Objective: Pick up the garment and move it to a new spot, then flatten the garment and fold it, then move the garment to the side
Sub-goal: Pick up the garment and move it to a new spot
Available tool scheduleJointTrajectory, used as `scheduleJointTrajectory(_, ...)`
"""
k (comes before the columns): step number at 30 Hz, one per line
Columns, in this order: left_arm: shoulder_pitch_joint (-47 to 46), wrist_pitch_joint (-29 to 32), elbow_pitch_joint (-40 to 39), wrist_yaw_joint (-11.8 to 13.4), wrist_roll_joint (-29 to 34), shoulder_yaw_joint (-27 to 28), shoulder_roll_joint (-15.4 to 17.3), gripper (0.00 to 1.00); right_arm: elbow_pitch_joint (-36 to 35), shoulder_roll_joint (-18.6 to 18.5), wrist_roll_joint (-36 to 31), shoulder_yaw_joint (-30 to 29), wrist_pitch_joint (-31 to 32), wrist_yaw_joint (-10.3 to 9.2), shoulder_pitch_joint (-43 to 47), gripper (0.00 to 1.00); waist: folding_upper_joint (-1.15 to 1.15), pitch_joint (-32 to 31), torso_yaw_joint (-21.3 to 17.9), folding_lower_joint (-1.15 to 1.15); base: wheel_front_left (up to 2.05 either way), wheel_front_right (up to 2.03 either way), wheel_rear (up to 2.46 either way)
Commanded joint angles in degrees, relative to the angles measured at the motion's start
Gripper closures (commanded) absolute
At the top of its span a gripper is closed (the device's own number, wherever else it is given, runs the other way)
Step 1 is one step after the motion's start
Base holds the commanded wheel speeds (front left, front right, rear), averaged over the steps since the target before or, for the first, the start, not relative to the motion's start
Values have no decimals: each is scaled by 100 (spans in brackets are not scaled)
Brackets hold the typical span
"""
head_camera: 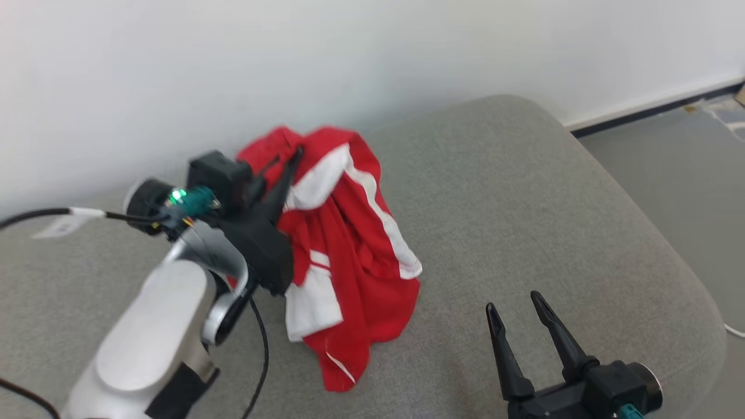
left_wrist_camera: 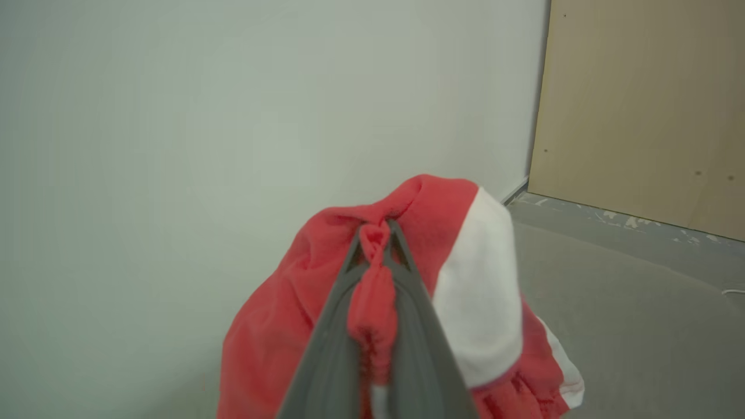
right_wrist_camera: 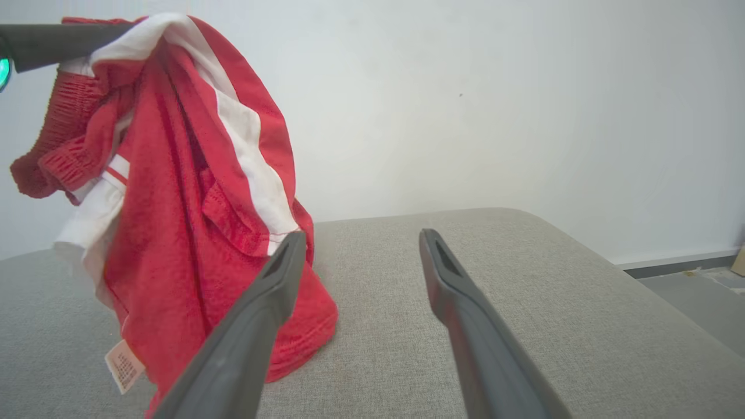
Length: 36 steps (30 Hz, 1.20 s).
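- The garment (head_camera: pixel 349 244), red with white stripes and an elastic waistband, hangs in a crumpled bunch from its top. Its lower folds trail onto the grey cushion (head_camera: pixel 524 203), well away from the back edge by the white wall (head_camera: pixel 291 58).
- A small label (right_wrist_camera: pixel 123 366) dangles from the cloth low down in the right wrist view, just above the cushion.
- The left gripper (head_camera: pixel 288 160) is clamped on a pinch of red fabric at the top of the bunch. The left wrist view shows the cloth squeezed between its two fingers, which nearly meet.
- The right gripper (head_camera: pixel 513 301) hovers over the near right part of the cushion, jaws spread wide and holding nothing. In its own view one finger overlaps the garment's lower edge, but I cannot tell whether it touches.
- By my judgement the task is in its first step: the grasp is made and the garment is partly raised, though not clear of the cushion.
- Carrying it to a new spot looks unfinished, since it is not laid down anywhere.
- Flattening, folding and moving it aside are all left to do; the cloth is neither spread nor folded.
- The free right gripper will likely be needed to take a second corner for spreading.
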Motion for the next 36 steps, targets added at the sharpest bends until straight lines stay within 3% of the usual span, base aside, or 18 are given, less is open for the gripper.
scheduleJointTrajectory(1, 80, -59, 65, 6, 8, -22, -12, 100, -25, 13, 25, 22, -7, -12, -90, 0, 0, 190, -116, 0, 0, 0, 0)
scheduleJointTrajectory(12, 70, -1123, 1349, -15, 226, -328, -474, 100, -40, 11, 108, 162, -7, -12, -297, 0, 0, 617, -60, 0, 0, 0, 0)
scheduleJointTrajectory(13, 37, -1237, 1454, -11, 236, -324, -534, 85, -38, 12, 107, 152, -7, -12, -296, 0, 0, 613, -34, 0, 0, 0, 0)
scheduleJointTrajectory(14, 7, -1346, 1535, -5, 279, -344, -574, 50, -33, 12, 106, 153, -7, -12, -289, 0, 0, 597, -4, 0, 0, 0, 0)
scheduleJointTrajectory(15, -14, -1426, 1609, -19, 292, -364, -620, 0, -26, 12, 94, 144, -7, -12, -269, 0, 0, 567, 34, 0, 0, 0, 0)
scheduleJointTrajectory(20, 69, -1698, 1671, 3, 212, -284, -741, 0, 31, 10, 18, 62, -7, -12, -173, 0, 0, 305, 216, 0, 0, 0, 0)
scheduleJointTrajectory(23, 354, -1781, 1411, 148, 234, -183, -733, 0, 29, 9, -11, -23, -7, -12, -79, 0, 0, 150, 335, 0, 0, 0, 0)
scheduleJointTrajectory(36, 2641, -1818, -873, 822, 439, 147, -555, 0, -51, 10, -74, -389, -7, -12, 383, 0, 0, -152, 792, 0, 0, 0, 0)
